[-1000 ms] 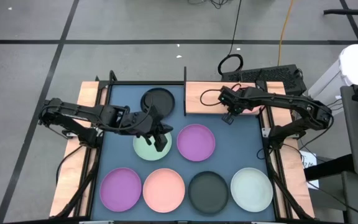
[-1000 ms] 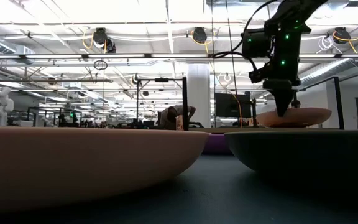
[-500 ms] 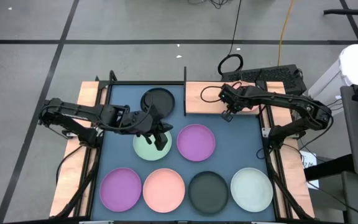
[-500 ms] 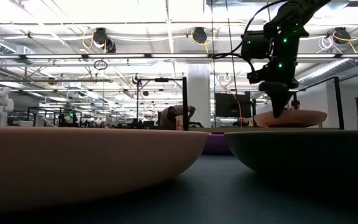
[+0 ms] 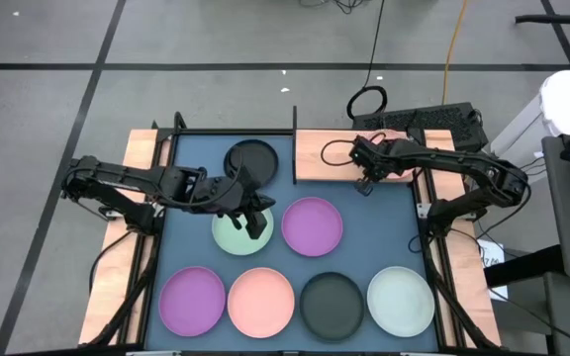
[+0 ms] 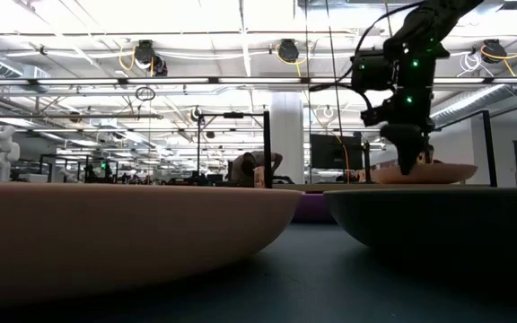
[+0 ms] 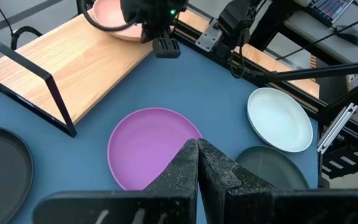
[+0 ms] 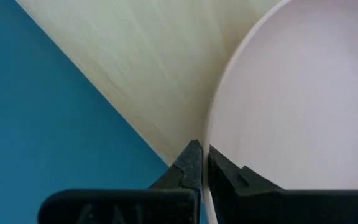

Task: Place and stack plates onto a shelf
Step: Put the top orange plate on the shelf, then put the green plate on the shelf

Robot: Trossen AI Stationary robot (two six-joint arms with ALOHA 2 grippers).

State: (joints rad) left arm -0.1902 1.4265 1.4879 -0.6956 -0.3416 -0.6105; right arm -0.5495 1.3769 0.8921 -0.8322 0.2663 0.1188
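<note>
Shelf (image 5: pixel 330 153) carries one pink plate (image 7: pixel 114 22), right tool (image 8: pixel 199 163) pinching its rim. Seven plates left on tabletop (image 5: pixel 359 203). Left tool (image 7: pixel 197 163) pressed together over mint plate (image 5: pixel 228 235).

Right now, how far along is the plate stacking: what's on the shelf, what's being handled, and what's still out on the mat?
Nothing is released yet. The right gripper is shut on the rim of a pink plate, setting it on the shelf. The left gripper is shut over the mint plate. Seven plates remain on the blue mat, including a black plate and a purple plate.
</note>
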